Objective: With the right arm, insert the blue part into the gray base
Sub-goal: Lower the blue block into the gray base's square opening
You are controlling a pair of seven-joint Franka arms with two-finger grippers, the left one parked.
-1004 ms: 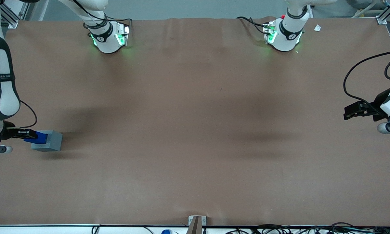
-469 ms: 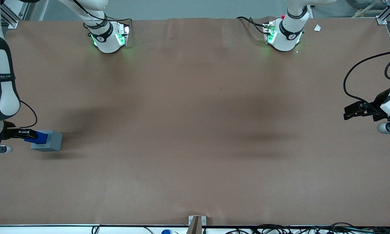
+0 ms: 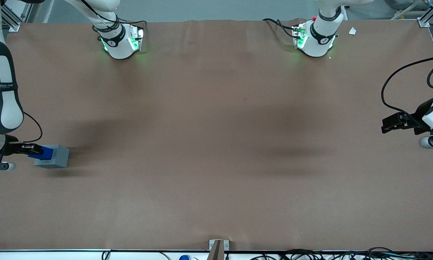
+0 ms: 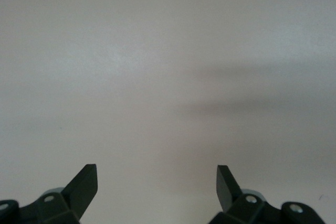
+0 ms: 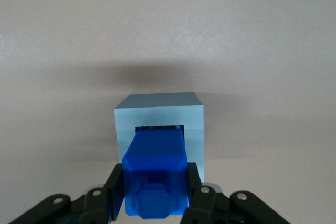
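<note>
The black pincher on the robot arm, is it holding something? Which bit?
Yes. The gripper is shut on the blue part, pinching its two sides at the outer end, while the other end enters the gray base.

A brown mat [image 3: 216,144] covers the table, with soft shadows.

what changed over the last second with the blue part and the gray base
Very little. The right arm has barely moved, and its gripper stays clamped on the blue part, whose end already sits in the opening of the gray base. The base has not moved.
</note>
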